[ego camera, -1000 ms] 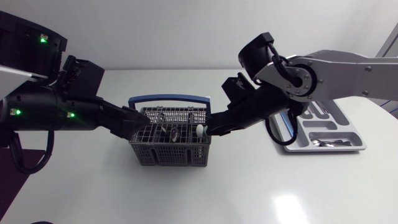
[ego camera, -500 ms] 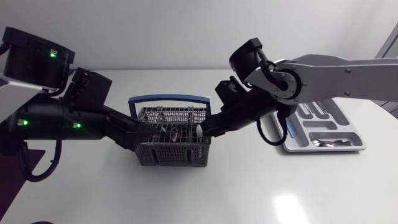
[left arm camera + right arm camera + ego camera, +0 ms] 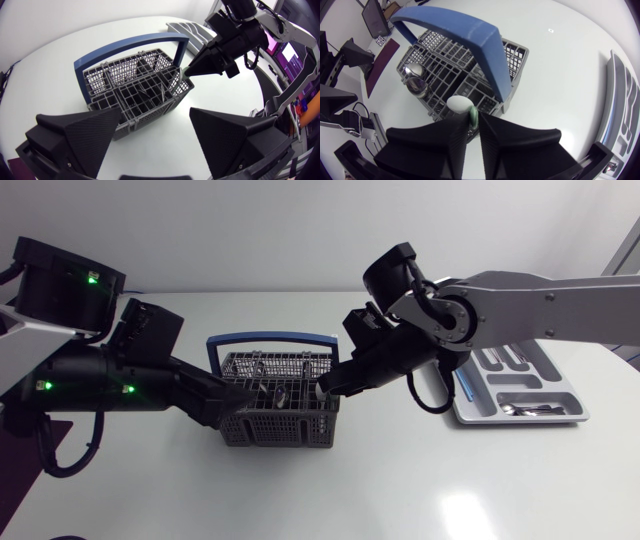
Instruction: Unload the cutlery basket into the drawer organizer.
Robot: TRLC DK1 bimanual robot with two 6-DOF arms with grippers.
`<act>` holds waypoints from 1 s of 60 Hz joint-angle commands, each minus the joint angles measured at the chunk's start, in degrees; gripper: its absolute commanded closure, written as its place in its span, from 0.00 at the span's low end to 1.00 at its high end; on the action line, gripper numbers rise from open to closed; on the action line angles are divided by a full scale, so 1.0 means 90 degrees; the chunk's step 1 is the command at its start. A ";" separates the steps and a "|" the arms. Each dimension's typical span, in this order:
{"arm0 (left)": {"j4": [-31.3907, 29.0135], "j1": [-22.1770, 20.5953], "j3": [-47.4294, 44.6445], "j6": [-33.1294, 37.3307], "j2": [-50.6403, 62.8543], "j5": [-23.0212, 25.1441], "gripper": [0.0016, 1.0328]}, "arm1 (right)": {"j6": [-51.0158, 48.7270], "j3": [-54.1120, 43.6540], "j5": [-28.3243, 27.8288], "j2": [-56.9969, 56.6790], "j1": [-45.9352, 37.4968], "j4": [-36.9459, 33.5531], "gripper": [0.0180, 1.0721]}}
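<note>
Pinching a green handle [image 3: 459,104] w/ my right claw [image 3: 473,122], narrow, both fingers on it, basket [image 3: 516,55] right below. Best lift straight up, slow, no snagging. Left claw [image 3: 155,115] wide, basket just ahead; could steady it.

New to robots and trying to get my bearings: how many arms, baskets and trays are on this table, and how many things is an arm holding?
Robot arms: 2, the left arm and the right arm
Cutlery basket: 1
Drawer organizer: 1
Held things: 1, a green utensil in the right arm's jaws
Total: 5
</note>
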 commanded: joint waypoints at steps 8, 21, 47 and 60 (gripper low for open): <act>0.0046 -0.0080 -0.0179 0.0089 0.0087 0.0097 0.07 | 0.0049 0.0020 0.0005 0.0075 0.0079 0.0051 0.94; 0.0046 -0.0119 -0.0120 0.0079 0.0087 0.0097 0.07 | 0.0059 0.0001 -0.0093 -0.0335 0.0021 0.0100 0.94; 0.0016 -0.0119 -0.0179 0.0069 0.0039 0.0136 0.07 | 0.0118 0.0420 -0.0757 -0.1566 -0.0214 -0.0535 0.94; -0.0091 -0.0119 -0.0120 0.0069 -0.0069 0.0166 0.07 | 0.0264 0.0450 -0.1050 -0.2396 -0.0409 -0.0877 0.94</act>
